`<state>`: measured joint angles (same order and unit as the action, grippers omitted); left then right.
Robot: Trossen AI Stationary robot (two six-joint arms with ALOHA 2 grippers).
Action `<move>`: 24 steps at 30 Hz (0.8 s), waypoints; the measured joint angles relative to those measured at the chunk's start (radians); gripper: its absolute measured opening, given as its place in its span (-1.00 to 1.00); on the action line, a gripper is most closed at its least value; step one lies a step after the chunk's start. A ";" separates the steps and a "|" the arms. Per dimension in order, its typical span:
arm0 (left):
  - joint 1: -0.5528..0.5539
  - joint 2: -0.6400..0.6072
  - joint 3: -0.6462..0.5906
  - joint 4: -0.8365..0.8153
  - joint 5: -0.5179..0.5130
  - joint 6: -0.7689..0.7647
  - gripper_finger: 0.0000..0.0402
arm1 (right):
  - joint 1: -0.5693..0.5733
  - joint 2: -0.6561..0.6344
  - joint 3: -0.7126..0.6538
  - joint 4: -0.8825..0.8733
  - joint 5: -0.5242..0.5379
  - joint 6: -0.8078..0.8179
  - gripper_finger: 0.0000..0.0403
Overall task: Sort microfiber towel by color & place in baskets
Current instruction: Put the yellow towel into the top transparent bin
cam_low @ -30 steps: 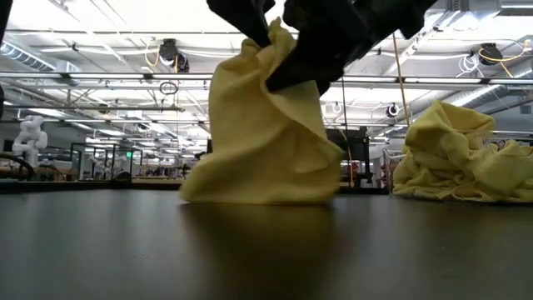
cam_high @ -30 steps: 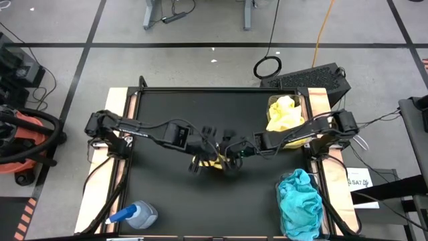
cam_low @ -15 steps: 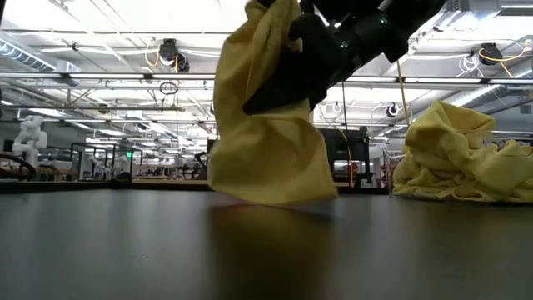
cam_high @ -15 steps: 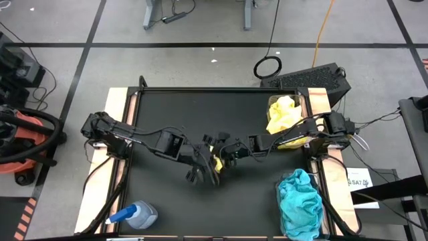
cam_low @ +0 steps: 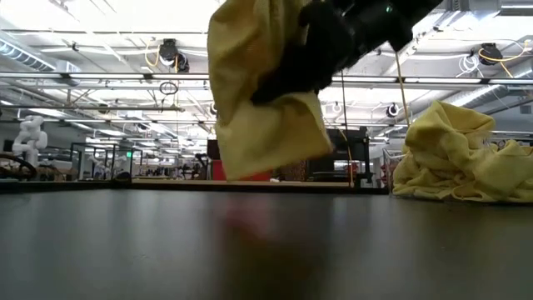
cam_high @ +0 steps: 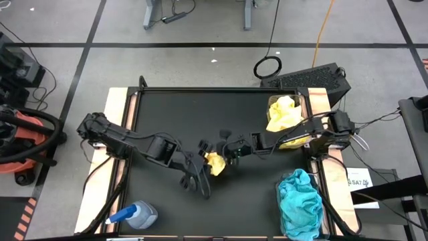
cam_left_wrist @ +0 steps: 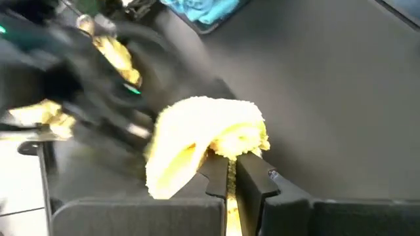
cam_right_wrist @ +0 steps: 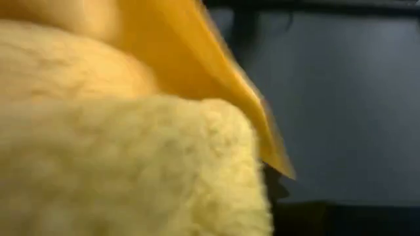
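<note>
— Yellow microfiber towel (cam_high: 215, 163), fleecy and crumpled, hangs at mid-bench between both arms, lifted clear of the surface in the low view. How do the arms stand?

— Both reach inward, raised above the bench and stretched out. The left claw (cam_left_wrist: 228, 176) is clenched on the towel's edge, cloth pinched between its dark fingers. The right claw (cam_high: 231, 150) comes in from the other side and touches the same towel; its own wrist view is filled with yellow pile, so I cannot tell whether its fingers have closed on it.

— And the rest of the towels?

— More yellow ones lie heaped in a clear basket (cam_high: 299, 102) at the bench's far right corner. Teal-blue ones (cam_high: 299, 203) are piled in the near right corner. A spray bottle with a blue cap (cam_high: 134, 215) lies on its side at the near left.

— The surface?

— Matte black bench (cam_high: 200, 114), light wood strips along its sides. Beyond it, grey floor marked with dark lines, and a workshop hall with bright ceiling lights.
</note>
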<state>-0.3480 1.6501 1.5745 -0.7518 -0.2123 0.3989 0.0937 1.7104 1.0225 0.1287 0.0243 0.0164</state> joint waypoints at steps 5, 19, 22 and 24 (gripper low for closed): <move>0.000 0.000 -0.018 -0.041 0.000 -0.052 -0.95 | 0.006 -0.120 0.000 -0.081 0.020 -0.020 -0.96; 0.101 0.119 -0.079 0.260 -0.082 -0.074 -0.85 | 0.078 -0.491 0.000 -0.391 0.092 0.032 -1.00; 0.126 0.152 -0.079 0.314 -0.152 -0.077 -0.64 | 0.101 -0.552 0.000 -0.500 0.189 0.073 -1.00; 0.140 0.168 -0.079 0.367 -0.182 -0.094 -0.47 | 0.114 -0.594 0.000 -0.562 0.240 0.104 -1.00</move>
<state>-0.2078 1.8180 1.4954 -0.3843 -0.3942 0.3045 0.2078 1.1166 1.0225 -0.4333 0.2640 0.1206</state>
